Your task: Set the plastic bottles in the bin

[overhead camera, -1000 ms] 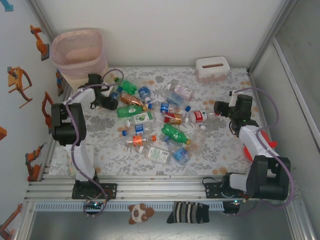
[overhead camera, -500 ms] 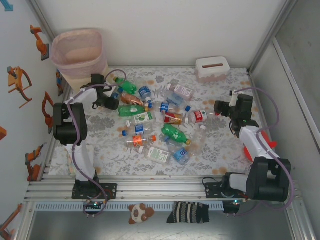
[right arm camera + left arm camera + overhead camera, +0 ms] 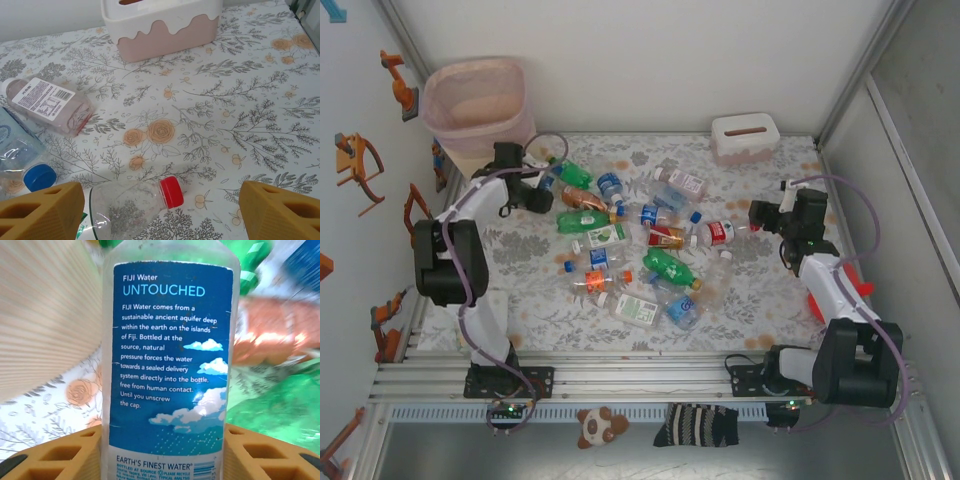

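The water bottle (image 3: 167,360) with the blue label stands between the two orange fingers (image 3: 60,455) of the left pincer (image 3: 167,462). Both fingers lie against its sides with no gap to see, so this pincer is closed on the bottle. Seen from above, the left pincer (image 3: 538,192) is at the far left corner of the heap of bottles (image 3: 630,245), near the foot of the pink bin (image 3: 470,68). The bin stands in the far left corner of the table (image 3: 760,290).

The cap of the water bottle is cut off by the upper edge of the wrist picture and its bottom by the lower edge. I cannot tell whether it rests on the table. From above it is almost covered by the pincer and hard to make out. The green and orange bottles behind it are blurred.

Its long axis runs up and down the wrist picture, across the fingers. The label reads upright, so the neck end points to the top of the picture.

The right pincer (image 3: 160,222) is wide open. A clear bottle (image 3: 125,207) with a red cap (image 3: 171,192) lies on the table between its fingers and touches neither of them. This bottle lies across the gap, cap toward the right finger — its lower part is cut off by the edge.
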Tool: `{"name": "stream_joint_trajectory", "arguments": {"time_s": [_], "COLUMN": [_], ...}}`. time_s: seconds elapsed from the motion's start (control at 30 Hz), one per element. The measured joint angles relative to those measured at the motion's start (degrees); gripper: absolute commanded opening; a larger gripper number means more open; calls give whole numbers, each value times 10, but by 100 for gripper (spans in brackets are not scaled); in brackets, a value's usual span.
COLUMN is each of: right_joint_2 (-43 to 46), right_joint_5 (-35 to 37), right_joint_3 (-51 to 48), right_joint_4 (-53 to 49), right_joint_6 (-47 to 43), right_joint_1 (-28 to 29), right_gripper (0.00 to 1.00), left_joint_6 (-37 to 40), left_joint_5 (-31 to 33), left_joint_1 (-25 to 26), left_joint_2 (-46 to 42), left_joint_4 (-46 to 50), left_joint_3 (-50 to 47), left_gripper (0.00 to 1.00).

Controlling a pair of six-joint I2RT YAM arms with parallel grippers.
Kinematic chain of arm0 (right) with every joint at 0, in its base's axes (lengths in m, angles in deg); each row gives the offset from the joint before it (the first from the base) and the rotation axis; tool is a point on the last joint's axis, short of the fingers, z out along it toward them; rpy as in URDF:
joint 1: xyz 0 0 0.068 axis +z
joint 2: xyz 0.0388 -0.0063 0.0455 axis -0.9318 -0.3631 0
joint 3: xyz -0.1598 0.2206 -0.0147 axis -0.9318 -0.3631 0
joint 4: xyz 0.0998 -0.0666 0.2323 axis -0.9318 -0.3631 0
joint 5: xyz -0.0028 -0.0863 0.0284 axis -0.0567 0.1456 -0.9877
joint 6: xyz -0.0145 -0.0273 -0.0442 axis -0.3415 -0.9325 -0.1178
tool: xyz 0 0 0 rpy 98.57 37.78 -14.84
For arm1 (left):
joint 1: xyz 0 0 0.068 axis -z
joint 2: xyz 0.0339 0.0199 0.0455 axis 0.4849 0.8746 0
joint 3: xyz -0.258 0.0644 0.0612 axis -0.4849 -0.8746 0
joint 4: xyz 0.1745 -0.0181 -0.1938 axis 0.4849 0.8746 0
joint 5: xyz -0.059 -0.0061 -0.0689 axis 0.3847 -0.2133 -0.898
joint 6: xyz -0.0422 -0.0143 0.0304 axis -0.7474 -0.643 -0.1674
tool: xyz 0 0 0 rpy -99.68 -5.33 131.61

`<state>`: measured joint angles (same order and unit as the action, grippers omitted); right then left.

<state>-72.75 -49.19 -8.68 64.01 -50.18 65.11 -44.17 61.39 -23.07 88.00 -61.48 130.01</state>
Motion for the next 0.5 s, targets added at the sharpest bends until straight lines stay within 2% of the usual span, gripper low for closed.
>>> {"name": "stream_joint_trajectory", "arguments": {"time_s": [0.23,0.5], "right_joint_2": [5,19], "right_joint_5": [2,2], "right_joint_3": [0,0], "right_joint_4": [-1,-10], "right_joint_6": [0,0], "right_joint_1": [0,0], "right_gripper": [79,79], "left_joint_6": [-27,-66], "left_joint_5": [-37,-52], "left_joint_1": [5,2], "left_joint_2": [-96,-115], "left_joint_4": [1,10], "left_joint_3": [12,124], "left_gripper": [51,52]}}
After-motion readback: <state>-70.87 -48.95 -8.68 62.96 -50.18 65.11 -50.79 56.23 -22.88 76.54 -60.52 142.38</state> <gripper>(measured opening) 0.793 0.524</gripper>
